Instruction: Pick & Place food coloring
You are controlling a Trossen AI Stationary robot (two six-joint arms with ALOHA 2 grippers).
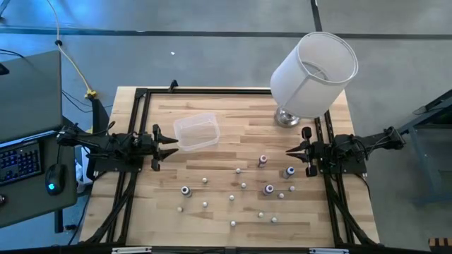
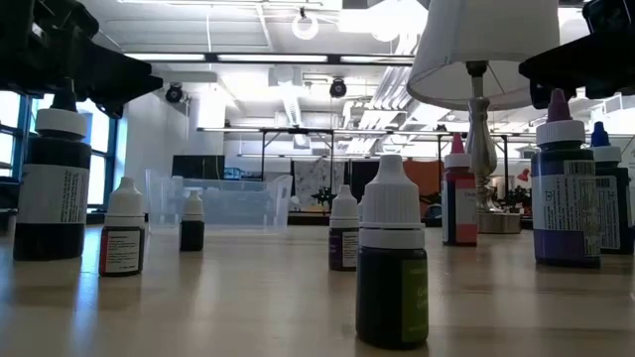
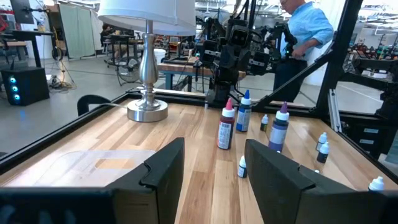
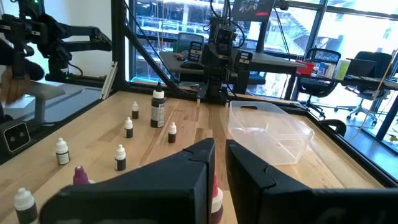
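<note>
The food coloring bottles stand upright on their bases on the wooden table. In the high view the pink-topped bottle, the blue-topped one and the purple-topped one are near the right side, and the dark-topped one is left of centre. Several small whitish-capped bottles are scattered between them. My left gripper hovers open at the table's left, beside the clear tub. My right gripper hovers at the right, above and just beyond the pink and blue bottles, with only a narrow gap between its fingers.
A clear plastic tub sits at the left of the table, close to my left gripper. A white-shaded lamp stands on its metal base at the far right corner. Black frame rails run along the table's sides. A person in a blue shirt stands beyond the table.
</note>
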